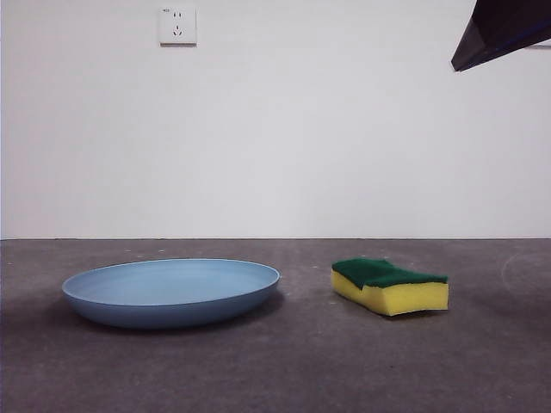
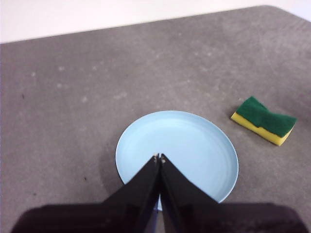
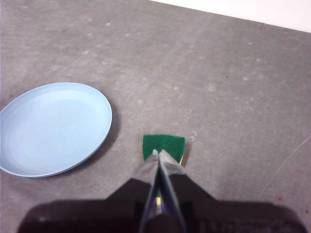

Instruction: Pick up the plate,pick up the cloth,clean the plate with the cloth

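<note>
Both hands are hanging above the grey bench (image 1: 275, 370) with jaws pressed together, holding nothing: the left hand (image 2: 159, 158) is hovering over the plate (image 1: 170, 291), the right hand (image 3: 156, 154) over the sponge (image 1: 392, 286). Plate and sponge are lying near each other, apart, sponge green side up.

Front camera sits low at table height, facing level toward the wall, close on the plate (image 1: 171, 292) and sponge (image 1: 390, 286); both wrist cameras look down from above, each past its own closed jaws, sharing plate (image 2: 177, 154) (image 3: 53, 127) and sponge (image 2: 264, 120) (image 3: 163, 146).
</note>
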Controlling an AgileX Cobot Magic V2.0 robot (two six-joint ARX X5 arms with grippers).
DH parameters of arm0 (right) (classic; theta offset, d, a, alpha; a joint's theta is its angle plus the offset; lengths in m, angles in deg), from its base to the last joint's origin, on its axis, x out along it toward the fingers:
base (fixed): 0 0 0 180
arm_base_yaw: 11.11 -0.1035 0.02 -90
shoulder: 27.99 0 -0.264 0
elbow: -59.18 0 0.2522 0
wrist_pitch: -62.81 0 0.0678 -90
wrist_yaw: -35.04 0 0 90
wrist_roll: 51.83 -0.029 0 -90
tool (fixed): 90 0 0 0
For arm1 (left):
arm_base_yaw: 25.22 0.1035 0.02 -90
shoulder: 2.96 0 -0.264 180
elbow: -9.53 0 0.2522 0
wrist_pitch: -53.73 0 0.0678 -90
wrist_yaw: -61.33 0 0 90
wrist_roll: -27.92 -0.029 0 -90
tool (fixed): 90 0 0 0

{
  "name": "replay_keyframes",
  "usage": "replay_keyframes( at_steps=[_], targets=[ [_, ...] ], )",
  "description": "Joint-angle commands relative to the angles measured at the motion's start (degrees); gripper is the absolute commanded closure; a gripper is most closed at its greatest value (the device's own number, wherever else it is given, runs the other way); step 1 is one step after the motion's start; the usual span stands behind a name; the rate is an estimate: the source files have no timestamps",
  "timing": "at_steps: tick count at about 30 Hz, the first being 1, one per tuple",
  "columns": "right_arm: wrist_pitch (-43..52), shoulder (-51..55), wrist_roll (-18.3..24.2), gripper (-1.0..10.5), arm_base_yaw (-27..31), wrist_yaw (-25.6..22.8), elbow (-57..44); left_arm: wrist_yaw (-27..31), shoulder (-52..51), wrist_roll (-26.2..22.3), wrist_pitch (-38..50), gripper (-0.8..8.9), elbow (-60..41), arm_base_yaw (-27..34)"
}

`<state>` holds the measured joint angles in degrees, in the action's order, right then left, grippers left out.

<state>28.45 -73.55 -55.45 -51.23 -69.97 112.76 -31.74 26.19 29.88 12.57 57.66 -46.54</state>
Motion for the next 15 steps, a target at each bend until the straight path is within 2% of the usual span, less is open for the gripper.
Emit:
replay_keyframes(
  at_steps=[1,13,15],
  targets=[
    [0.26,0.15,0.26,9.6,-0.07,-0.09,-0.52,-0.02,0.48,0.42,0.28,8.17,-0.37,-0.07],
    [0.26,0.20,0.26,9.6,-0.07,-0.11,-0.52,0.13,0.81,0.44,-1.14,8.16,-0.37,0.02],
    [0.26,0.22,0.26,9.6,-0.07,-0.09,-0.52,-0.35,-0.83,2.23,-0.87,8.16,-0.37,0.44]
  ],
)
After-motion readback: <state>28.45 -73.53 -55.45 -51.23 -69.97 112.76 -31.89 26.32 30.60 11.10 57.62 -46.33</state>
